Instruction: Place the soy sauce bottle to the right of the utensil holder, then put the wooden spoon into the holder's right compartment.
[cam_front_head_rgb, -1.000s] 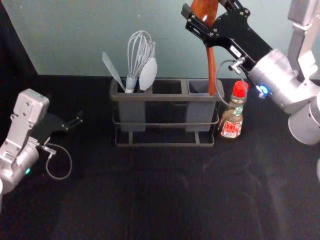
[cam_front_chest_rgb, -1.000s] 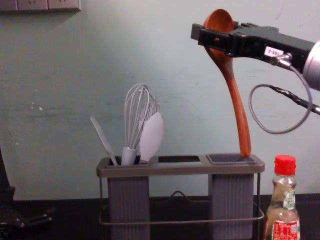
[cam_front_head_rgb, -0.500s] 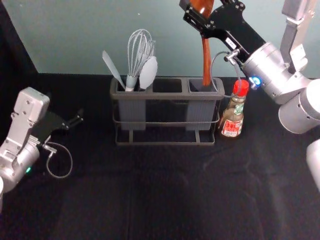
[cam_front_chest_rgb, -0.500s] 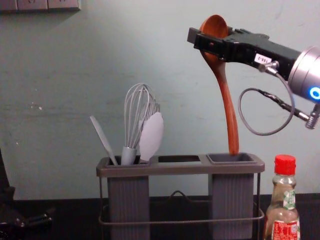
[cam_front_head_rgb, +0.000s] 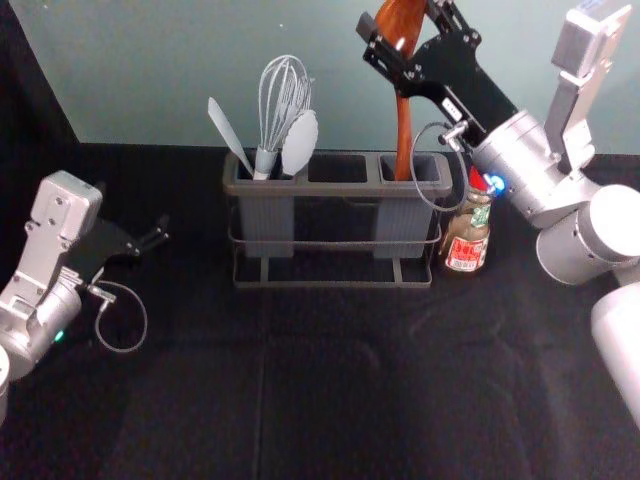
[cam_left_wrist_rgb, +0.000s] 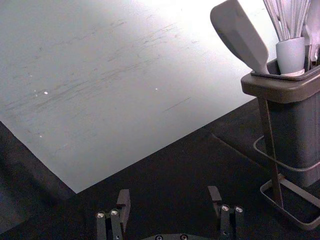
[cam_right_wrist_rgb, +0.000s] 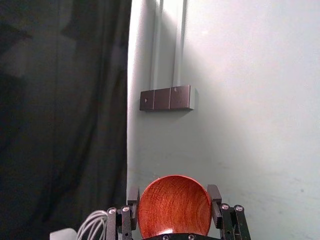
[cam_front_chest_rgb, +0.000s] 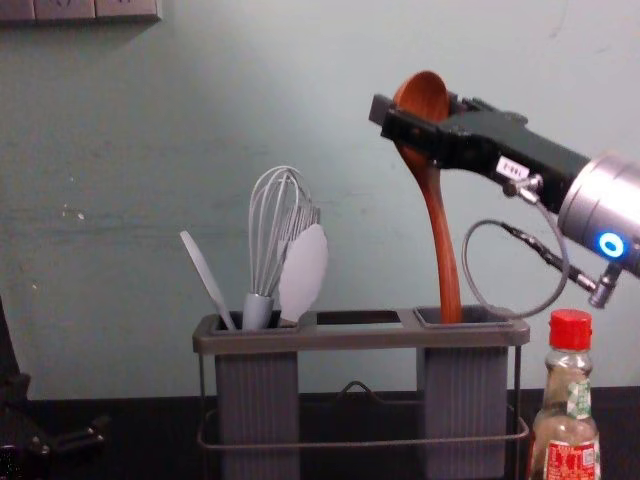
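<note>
Head view: right gripper (cam_front_head_rgb: 401, 17), fingers pinching spoon (cam_front_head_rgb: 404, 130) by bowl (cam_front_head_rgb: 400, 28); handle below fingers, inside holder's (cam_front_head_rgb: 330, 190) right compartment (cam_front_head_rgb: 432, 170). Bottle (cam_front_head_rgb: 466, 250) lower, rightward. Left gripper (cam_front_head_rgb: 161, 232) well leftward, fingers spread.

The utensil holder (cam_front_chest_rgb: 360, 341) stands on the table (cam_front_head_rgb: 350, 390), before the wall (cam_front_head_rgb: 200, 90). Its left compartment (cam_front_chest_rgb: 257, 400) has a spatula (cam_front_chest_rgb: 206, 280) at left, a whisk (cam_front_chest_rgb: 268, 240) in the middle and another utensil (cam_front_chest_rgb: 304, 270) at right. The spoon's (cam_front_chest_rgb: 440, 230) bowl is in the right gripper (cam_front_head_rgb: 403, 18), above the holder; its handle end is in the right compartment (cam_front_chest_rgb: 462, 400). The bottle (cam_front_chest_rgb: 568, 400) stands just right of the holder, the left gripper (cam_front_head_rgb: 161, 235) to its left.
</note>
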